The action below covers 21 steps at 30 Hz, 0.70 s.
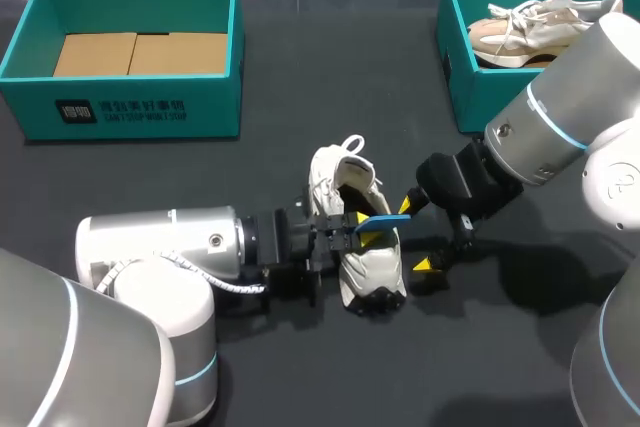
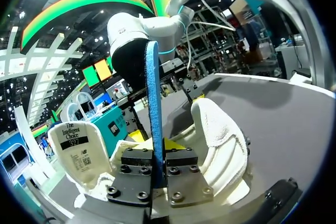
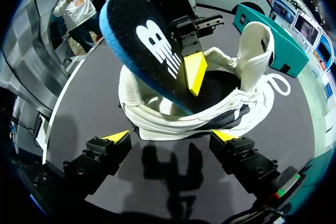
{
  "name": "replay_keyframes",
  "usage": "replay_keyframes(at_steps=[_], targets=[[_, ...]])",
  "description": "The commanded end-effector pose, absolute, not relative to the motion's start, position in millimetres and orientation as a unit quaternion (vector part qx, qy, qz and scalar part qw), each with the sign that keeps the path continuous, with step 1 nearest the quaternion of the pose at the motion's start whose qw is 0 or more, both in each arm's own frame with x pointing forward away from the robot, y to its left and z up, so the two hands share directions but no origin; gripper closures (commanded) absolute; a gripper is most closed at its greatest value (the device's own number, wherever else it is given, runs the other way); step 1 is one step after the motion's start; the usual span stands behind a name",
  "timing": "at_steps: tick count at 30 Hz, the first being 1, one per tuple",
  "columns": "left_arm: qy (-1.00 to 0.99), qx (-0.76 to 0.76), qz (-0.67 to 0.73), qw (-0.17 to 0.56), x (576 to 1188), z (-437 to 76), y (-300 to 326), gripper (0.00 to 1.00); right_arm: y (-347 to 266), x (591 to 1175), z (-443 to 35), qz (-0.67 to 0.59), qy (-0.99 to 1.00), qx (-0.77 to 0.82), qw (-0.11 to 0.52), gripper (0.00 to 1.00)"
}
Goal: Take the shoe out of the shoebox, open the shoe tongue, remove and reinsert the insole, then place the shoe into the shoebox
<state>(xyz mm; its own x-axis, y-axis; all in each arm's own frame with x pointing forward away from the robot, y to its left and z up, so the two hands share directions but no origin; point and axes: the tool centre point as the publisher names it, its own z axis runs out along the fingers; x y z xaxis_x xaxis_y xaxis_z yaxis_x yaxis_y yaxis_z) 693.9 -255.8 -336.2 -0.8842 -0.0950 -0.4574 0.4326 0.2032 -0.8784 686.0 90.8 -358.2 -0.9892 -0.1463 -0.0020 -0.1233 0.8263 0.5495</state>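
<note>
**A:** What surface is seen, and what is set on it?

**B:** A dark, matte desk (image 1: 270,177) is seen. A white shoe (image 1: 332,182) is stood on its sole near the middle.

**A:** What is gripped?

**B:** A flat insole (image 3: 152,45), black cloth on top with a blue foam edge, is pinched by the left jaws. It is clamped edge-on between the two dark finger blocks, and one yellow fingertip (image 3: 194,72) is pressed against the cloth face. The insole is held tilted over the shoe's opening. Its lower end is inside the rim.

**A:** And on the other side of the shoe?

**B:** The right jaws are spread wide and nothing is held in them. Their yellow fingertips (image 3: 116,136) are set low, just beside the shoe, on the side away from the left arm (image 1: 160,242).

**A:** How is the shoe itself arranged?

**B:** The tongue (image 3: 255,40) is lifted upright, clear of the opening. A soft, looped lining (image 2: 223,140) is seen round the collar, and a lace loop (image 3: 278,85) lies slack next to the tongue.

**A:** What is placed behind the shoe?

**B:** Well apart from it, an open teal cardboard shoebox (image 1: 130,112) is set toward the left arm's side, with its floor covered by plain brown card (image 1: 135,52). A second box (image 1: 455,67) of the same teal is set toward the right arm (image 1: 560,117), and a beige and white shoe (image 1: 530,32) lies in it.
</note>
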Motion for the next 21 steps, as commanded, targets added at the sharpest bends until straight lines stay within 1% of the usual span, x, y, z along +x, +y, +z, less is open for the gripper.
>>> replay_keyframes(at_steps=[1, 8, 10, 11, 16, 21], targets=[[0.74, 0.115, -0.629, 0.21, 690, -328, -253, 0.8, 92, 685, -359, -0.284, -0.956, 0.07, 0.019, 0.0], [0.723, 0.125, -0.649, 0.204, 679, -306, -256, 0.8, 92, 685, -359, -0.284, -0.956, 0.07, 0.019, 0.0], [0.72, 0.131, -0.65, 0.206, 677, -304, -258, 0.95, 92, 685, -359, -0.284, -0.956, 0.07, 0.019, 0.0], [0.719, 0.134, -0.65, 0.208, 676, -304, -259, 1.0, 92, 685, -359, -0.284, -0.956, 0.07, 0.019, 0.0], [0.719, 0.147, -0.645, 0.214, 676, -315, -260, 1.0, 92, 685, -359, -0.284, -0.956, 0.07, 0.019, 0.0], [0.719, 0.142, -0.643, 0.221, 690, -335, -254, 1.0, 92, 685, -359, -0.284, -0.956, 0.07, 0.019, 0.0]])
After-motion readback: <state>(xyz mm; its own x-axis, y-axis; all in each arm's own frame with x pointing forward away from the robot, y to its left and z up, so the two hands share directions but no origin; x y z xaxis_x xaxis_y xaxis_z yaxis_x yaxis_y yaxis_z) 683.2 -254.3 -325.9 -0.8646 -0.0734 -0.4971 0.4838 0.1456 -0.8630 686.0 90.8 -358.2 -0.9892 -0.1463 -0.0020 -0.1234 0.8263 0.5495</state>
